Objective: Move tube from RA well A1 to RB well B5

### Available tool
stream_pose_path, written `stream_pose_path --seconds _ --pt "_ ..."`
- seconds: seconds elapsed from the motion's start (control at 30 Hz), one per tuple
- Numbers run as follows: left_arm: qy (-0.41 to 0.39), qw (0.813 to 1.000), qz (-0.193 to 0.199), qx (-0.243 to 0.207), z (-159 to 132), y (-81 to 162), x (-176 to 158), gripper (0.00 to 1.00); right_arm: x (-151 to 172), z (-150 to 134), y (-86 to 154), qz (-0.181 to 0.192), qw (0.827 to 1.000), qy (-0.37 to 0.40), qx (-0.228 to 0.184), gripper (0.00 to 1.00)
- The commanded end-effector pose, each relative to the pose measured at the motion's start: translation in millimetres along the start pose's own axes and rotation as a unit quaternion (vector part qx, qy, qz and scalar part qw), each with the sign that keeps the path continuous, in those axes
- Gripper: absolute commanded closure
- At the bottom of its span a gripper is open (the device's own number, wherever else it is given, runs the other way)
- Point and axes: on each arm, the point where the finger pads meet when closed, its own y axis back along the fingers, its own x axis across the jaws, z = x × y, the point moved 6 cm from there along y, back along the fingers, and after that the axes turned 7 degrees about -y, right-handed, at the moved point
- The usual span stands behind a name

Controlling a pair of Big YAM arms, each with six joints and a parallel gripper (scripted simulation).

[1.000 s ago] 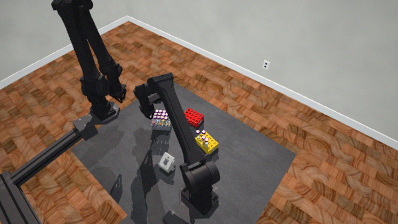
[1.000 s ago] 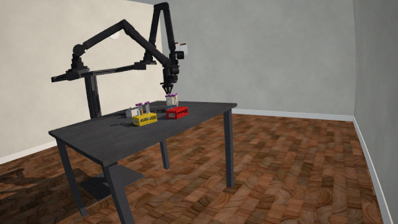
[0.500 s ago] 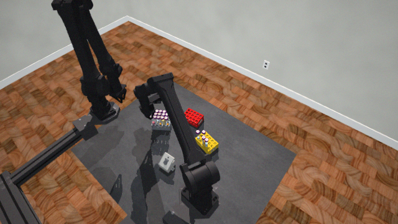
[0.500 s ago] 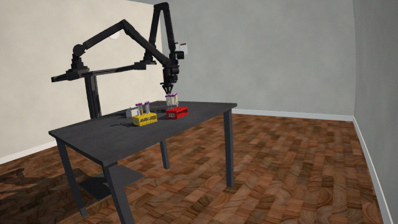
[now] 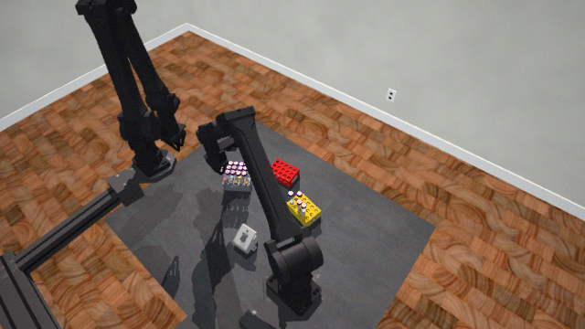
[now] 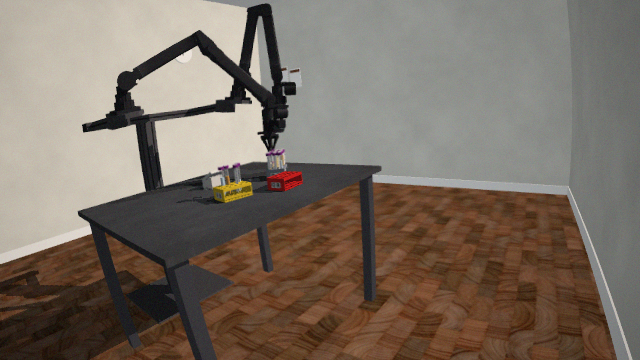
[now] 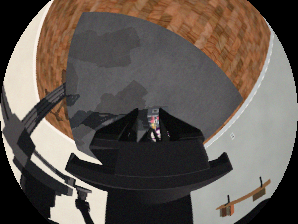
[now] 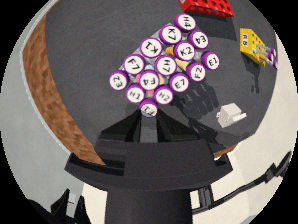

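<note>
Top view: observe on the table the grey source rack RA, full of purple-capped tubes. Locate the red rack and yellow destination rack RB near it, with three capped tubes in RB. Note the white DONE box apart from the racks. Find the left claw raised, away from the racks.

Exterior view: observe the right claw pointing down at the caps over RA.

Left wrist view: note the left claw partly open, nothing gripped, with RA visible beyond its fingertips.

Right wrist view: observe the right claw closed on the A1 tube at the near corner of the capped group. Find this tube at RA's A1 corner, beside the tube marked H2. Cannot tell whether fully seated or slightly lifted.
</note>
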Motion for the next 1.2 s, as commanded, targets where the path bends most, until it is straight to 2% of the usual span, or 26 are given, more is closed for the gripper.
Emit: stream_pose_path --seconds 0.0,0.4,0.43,0.57,0.83,0.97,1.0,1.17 --pt "0.0 1.0 -0.003 -0.001 1 1 -2 0.7 15 -2 36 0.021 1.0 0.006 -0.003 1.0" --pt "0.0 1.0 -0.003 -0.001 1 1 -2 0.7 14 -2 43 0.019 1.0 0.003 -0.002 1.0" --pt "0.0 1.0 -0.003 -0.001 1 1 -2 0.7 25 2 52 0.032 0.999 -0.001 -0.003 1.0" --pt "0.0 1.0 -0.003 -0.001 1 1 -2 0.7 13 -3 48 0.017 1.0 0.002 -0.002 1.0" --pt "0.0 1.0 -0.003 -0.001 1 1 -2 0.7 20 0 62 0.026 1.0 -0.004 -0.003 1.0" --pt "0.0 1.0 -0.003 -0.001 1 1 -2 0.7 13 -3 59 0.018 1.0 -0.001 -0.002 1.0" --pt "0.0 1.0 -0.003 -0.001 1 1 -2 0.7 24 -1 69 0.032 0.999 -0.003 -0.003 1.0" --pt "0.0 1.0 -0.003 -0.001 1 1 -2 0.7 11 -5 64 0.017 1.0 0.0 -0.002 1.0"
